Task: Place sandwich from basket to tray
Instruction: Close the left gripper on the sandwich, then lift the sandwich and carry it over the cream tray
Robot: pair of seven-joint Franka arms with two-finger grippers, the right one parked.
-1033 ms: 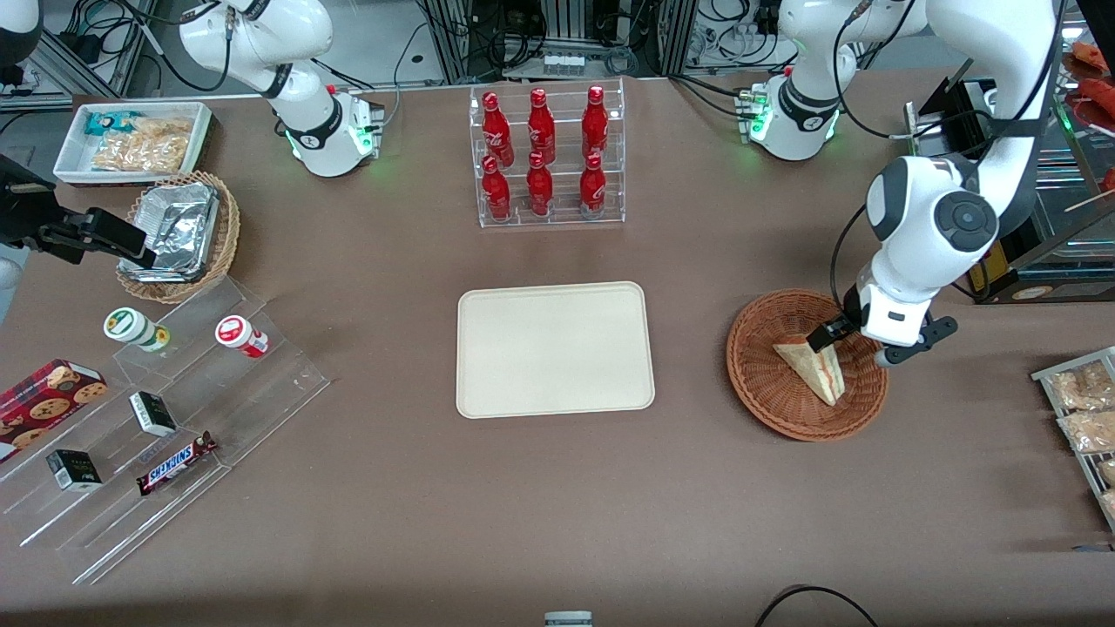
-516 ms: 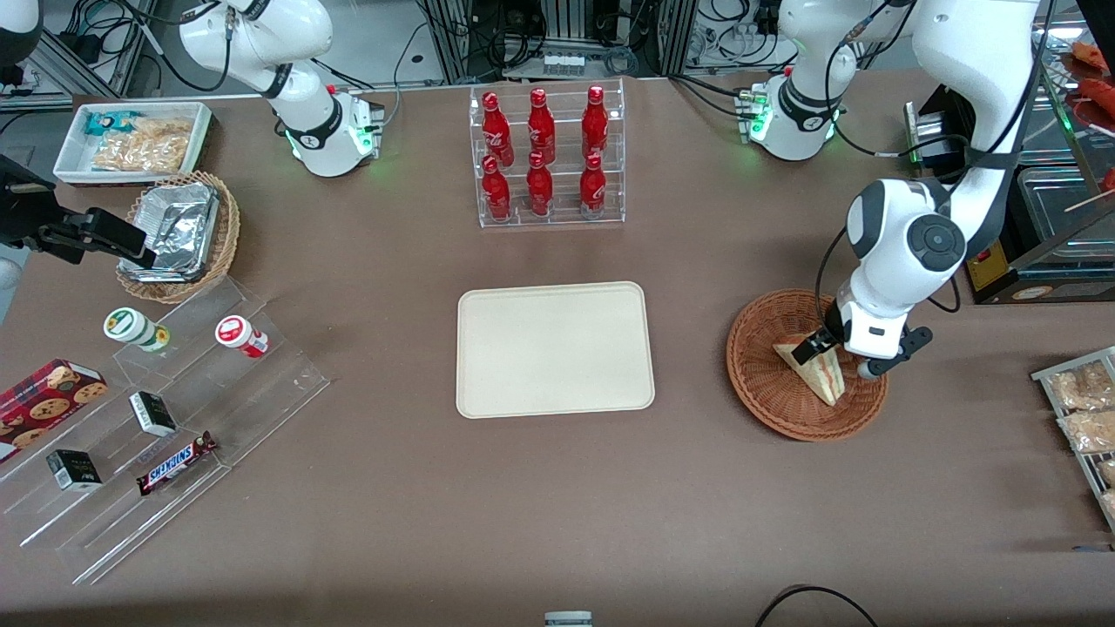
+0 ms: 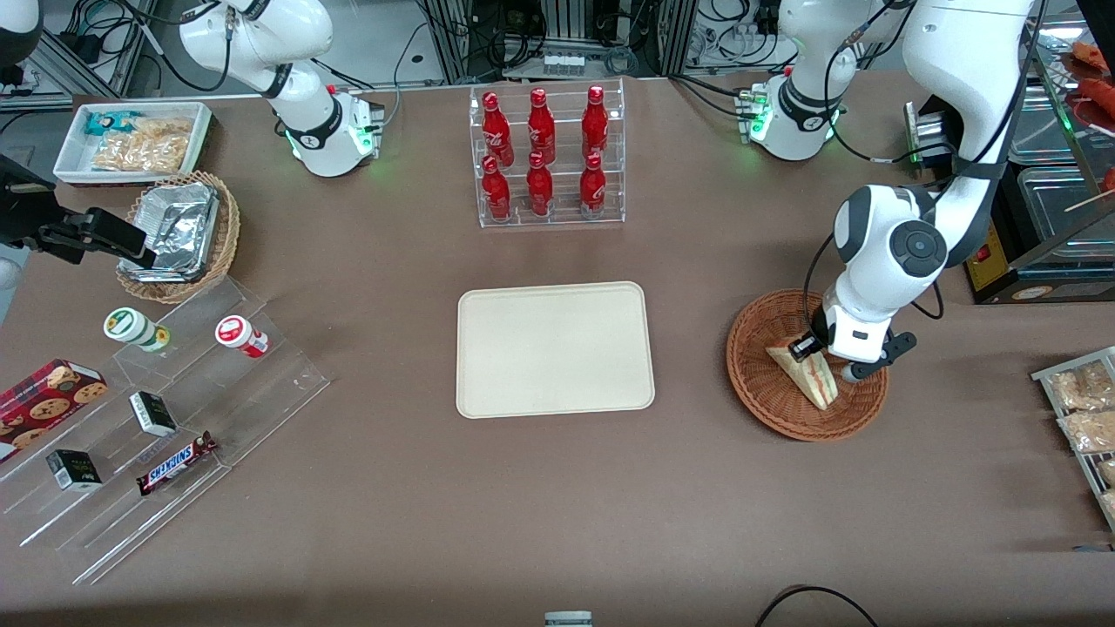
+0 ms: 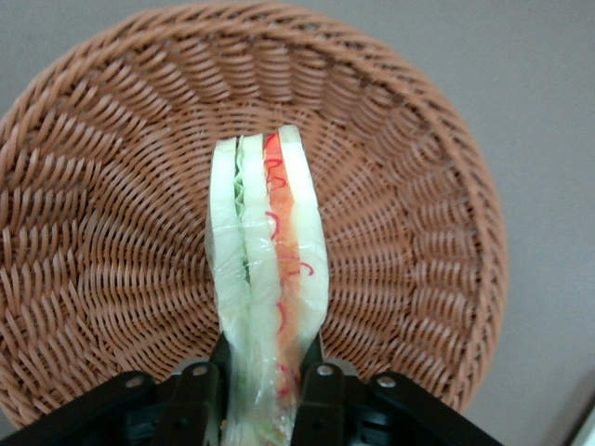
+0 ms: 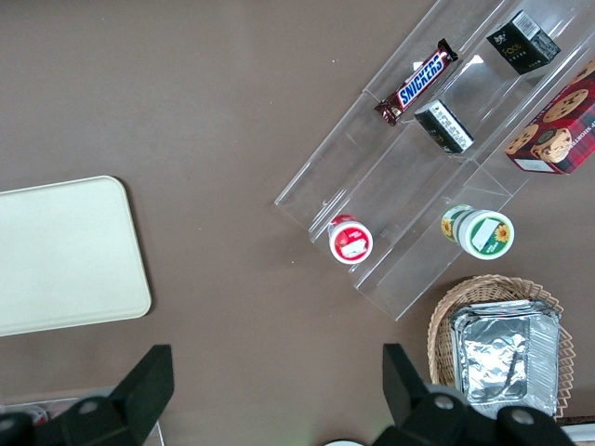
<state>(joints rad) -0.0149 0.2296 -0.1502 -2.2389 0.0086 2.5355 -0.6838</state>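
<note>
At the right of the front view, the gripper (image 3: 817, 353) pinches the sandwich (image 3: 806, 373) at its wide end, standing on edge in the basket (image 3: 766, 392); its fingers (image 4: 321, 395) press both bread faces. The tray (image 3: 555, 349) lies mid-frame on the surface (image 3: 557, 505)

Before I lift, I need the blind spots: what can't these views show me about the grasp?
- Front view: the arm covers part of the sandwich and the gripper.
- Wrist view: the frame edge cuts off the sandwich's gripped end; the fingers press its sides.
- Whether it has left the basket: unclear.
</note>
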